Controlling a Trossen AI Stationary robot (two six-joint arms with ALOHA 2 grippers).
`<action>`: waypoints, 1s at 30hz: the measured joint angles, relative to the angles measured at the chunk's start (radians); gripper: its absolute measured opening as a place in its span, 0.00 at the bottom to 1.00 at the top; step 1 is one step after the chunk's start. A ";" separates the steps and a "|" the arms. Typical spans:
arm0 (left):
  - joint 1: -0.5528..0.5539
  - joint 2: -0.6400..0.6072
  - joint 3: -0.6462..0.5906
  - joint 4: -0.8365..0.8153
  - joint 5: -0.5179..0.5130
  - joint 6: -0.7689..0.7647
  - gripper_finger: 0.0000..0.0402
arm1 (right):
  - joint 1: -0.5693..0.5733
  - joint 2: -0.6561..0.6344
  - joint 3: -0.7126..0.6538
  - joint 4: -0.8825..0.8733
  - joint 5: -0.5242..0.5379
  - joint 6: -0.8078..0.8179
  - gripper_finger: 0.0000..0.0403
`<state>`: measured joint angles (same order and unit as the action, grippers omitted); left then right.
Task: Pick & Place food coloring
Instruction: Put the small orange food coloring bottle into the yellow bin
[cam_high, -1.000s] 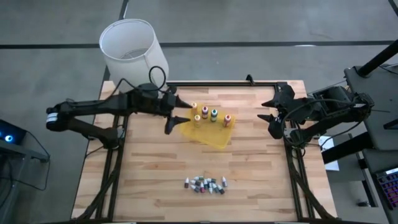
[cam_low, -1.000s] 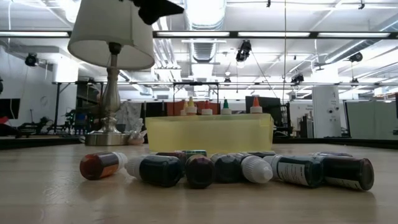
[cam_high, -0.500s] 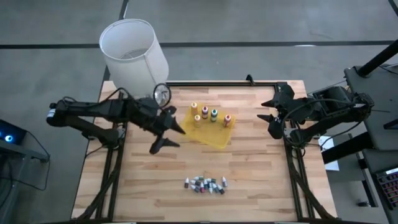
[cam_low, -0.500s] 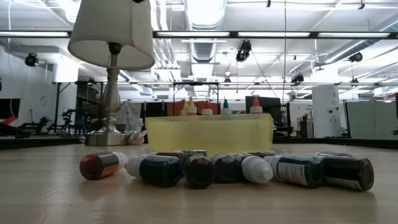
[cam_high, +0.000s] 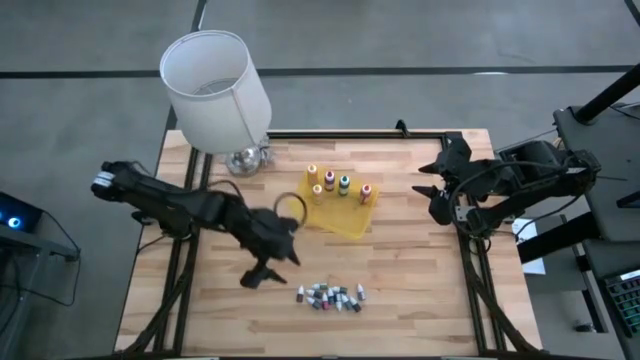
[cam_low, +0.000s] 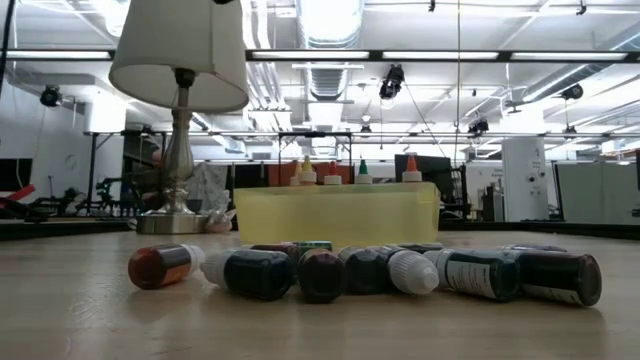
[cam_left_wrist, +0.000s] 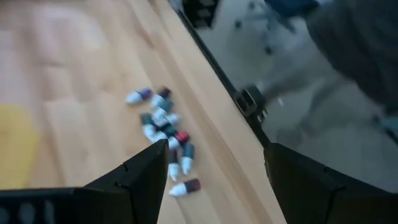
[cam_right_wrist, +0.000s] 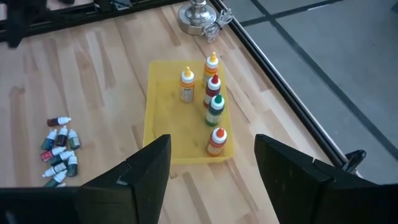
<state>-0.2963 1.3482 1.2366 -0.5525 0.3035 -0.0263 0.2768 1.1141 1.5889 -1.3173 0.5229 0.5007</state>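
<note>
Several food coloring squeeze bottles stand upright in a yellow tray at the middle of the table. A cluster of tiny vials lies on its side on the wood near the front edge. My left gripper hovers open just left of the vials, above the table, touching nothing. At the table's right edge my right gripper is raised and open, with nothing between its fingers.
A lamp with a white shade stands on its metal base at the far left corner. A black frame rail runs along the far edge. Bare wood lies left and right of the vials.
My left gripper has swung from beside the tray's left side toward the table's near edge and sunk a little, ending close to the vials, still open. The bottles, tray and vials have kept their places.
</note>
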 joint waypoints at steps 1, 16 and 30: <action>-0.010 0.021 0.000 -0.003 0.013 0.021 0.59 | 0.000 0.000 -0.001 0.000 0.000 0.000 0.56; -0.036 0.251 0.000 -0.013 0.129 0.419 0.59 | 0.000 0.000 -0.004 0.000 -0.008 0.023 0.56; -0.007 0.347 -0.001 0.102 0.267 0.549 0.59 | 0.000 0.000 -0.010 -0.002 -0.008 0.023 0.56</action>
<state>-0.3032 1.6951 1.2358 -0.4505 0.5704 0.5226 0.2768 1.1141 1.5785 -1.3198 0.5152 0.5236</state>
